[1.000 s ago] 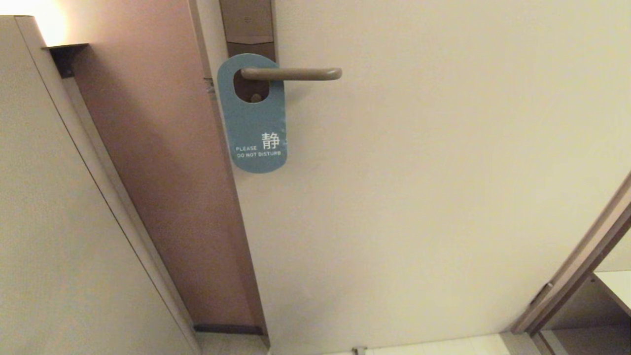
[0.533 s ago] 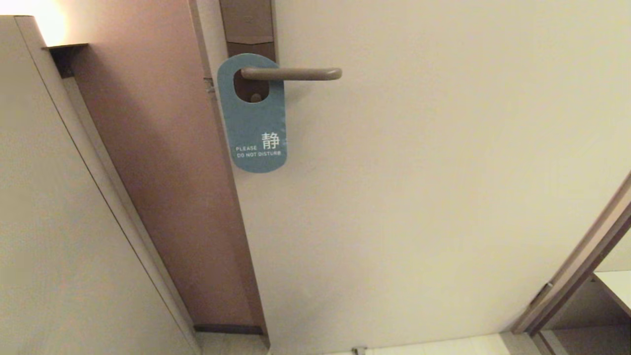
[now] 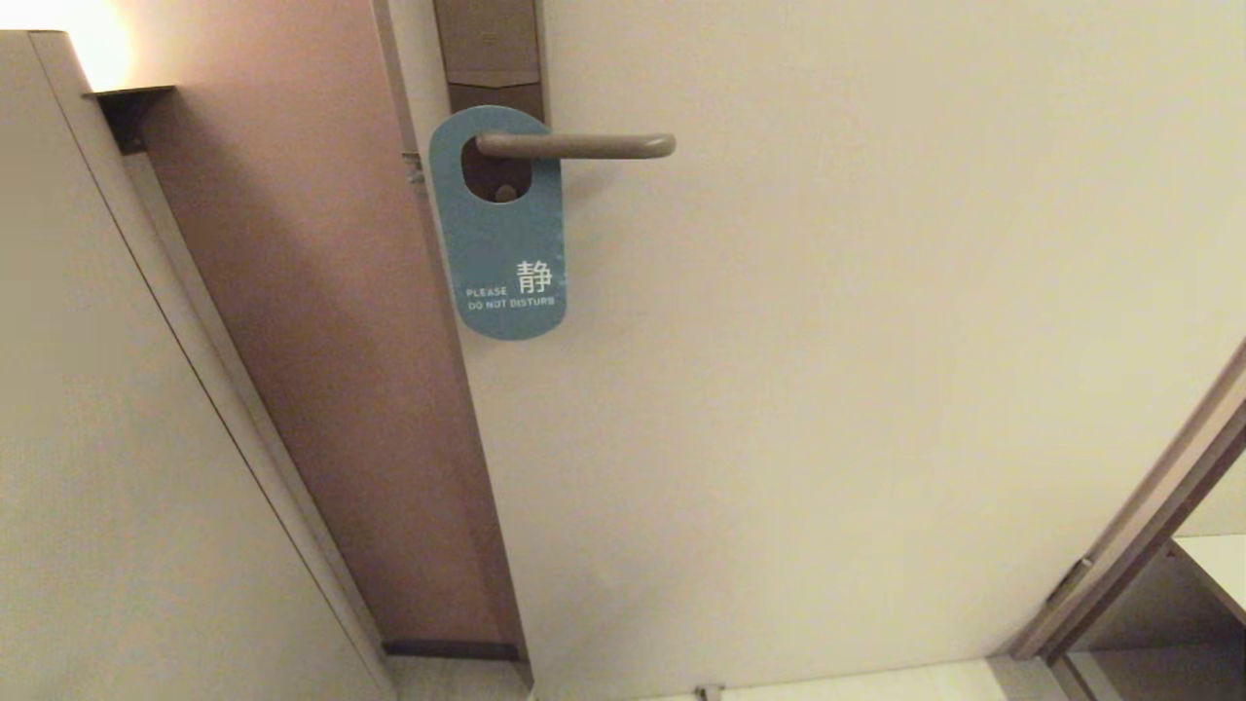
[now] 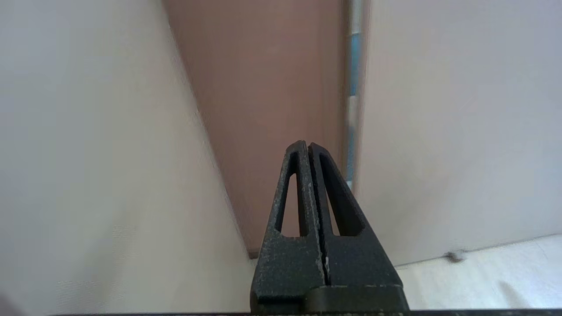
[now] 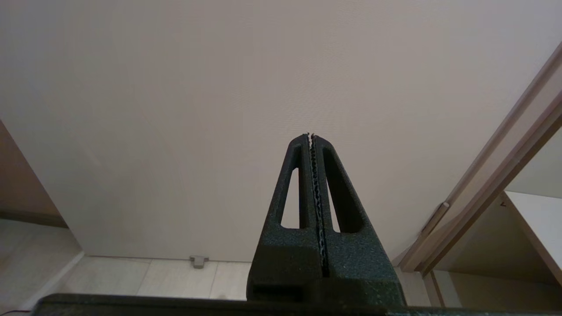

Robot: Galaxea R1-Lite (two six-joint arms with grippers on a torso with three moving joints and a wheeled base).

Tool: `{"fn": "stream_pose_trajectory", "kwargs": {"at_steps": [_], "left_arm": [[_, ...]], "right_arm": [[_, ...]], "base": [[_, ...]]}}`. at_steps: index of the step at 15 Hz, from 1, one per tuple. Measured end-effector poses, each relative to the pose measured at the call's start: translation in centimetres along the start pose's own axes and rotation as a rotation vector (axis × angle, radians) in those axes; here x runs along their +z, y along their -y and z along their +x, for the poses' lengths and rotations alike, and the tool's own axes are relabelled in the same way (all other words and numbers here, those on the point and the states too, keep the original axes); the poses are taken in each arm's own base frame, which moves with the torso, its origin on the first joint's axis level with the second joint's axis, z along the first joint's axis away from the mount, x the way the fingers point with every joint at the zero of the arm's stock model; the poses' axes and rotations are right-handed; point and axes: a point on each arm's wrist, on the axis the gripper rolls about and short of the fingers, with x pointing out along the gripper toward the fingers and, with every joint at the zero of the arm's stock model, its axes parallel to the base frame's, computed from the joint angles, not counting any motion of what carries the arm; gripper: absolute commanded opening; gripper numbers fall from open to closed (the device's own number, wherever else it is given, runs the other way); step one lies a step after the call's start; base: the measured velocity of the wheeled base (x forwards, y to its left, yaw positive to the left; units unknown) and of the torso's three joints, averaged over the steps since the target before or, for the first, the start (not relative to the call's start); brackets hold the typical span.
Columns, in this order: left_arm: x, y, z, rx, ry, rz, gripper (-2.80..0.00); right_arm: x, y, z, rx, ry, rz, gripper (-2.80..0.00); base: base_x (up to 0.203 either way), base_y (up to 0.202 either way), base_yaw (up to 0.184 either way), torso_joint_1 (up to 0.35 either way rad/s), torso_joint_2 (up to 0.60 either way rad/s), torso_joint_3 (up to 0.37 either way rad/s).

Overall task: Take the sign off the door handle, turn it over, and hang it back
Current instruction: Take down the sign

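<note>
The sign [image 3: 501, 243] is seen as matt blue card, hung on a smooth, satin metal door handle [image 3: 584, 146]. The left gripper [image 4: 308, 147] and right gripper [image 5: 311, 138] are finished in rough, grainy black plastic.

Warm, dim indoor lighting; a lamp glow [image 3: 92, 34] flares at upper left of the head view. Left wrist view is slightly blurred.

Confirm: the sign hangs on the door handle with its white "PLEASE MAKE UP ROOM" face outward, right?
Not quite. The sign does hang on the door handle, but the head view shows its blue "PLEASE DO NOT DISTURB" face outward.
</note>
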Motion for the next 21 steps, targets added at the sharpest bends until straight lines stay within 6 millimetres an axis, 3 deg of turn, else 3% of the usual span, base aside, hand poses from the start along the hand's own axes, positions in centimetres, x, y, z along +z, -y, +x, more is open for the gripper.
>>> {"fn": "stream_pose_trajectory", "kwargs": {"at_steps": [3, 7, 10, 16, 21], "left_arm": [[2.7, 0.0, -0.2, -0.077, 0.040, -0.028, -2.80], [8.3, -0.5, 1.0, -0.127, 0.056, -0.078, -2.80], [11.8, -0.8, 2.8, -0.177, 0.042, -0.097, -2.80], [17.1, -0.8, 7.3, -0.248, -0.007, -0.181, -2.80], [19.1, -0.3, 11.4, -0.414, 0.024, -0.208, -2.80]], "right_arm": [[0.0, 0.0, 0.0, 0.000, 0.000, 0.000, -2.80], [0.0, 0.0, 0.0, 0.000, 0.000, 0.000, -2.80], [0.0, 0.0, 0.0, 0.000, 0.000, -0.001, -2.80], [0.0, 0.0, 0.0, 0.000, 0.000, 0.000, -2.80], [0.0, 0.0, 0.0, 0.001, 0.000, 0.000, -2.80]], "base": [[0.000, 0.000, 0.000, 0.000, 0.00, 0.000], [0.000, 0.000, 0.000, 0.000, 0.00, 0.000], [0.000, 0.000, 0.000, 0.000, 0.00, 0.000], [0.000, 0.000, 0.000, 0.000, 0.00, 0.000], [0.000, 0.000, 0.000, 0.000, 0.00, 0.000]]}}
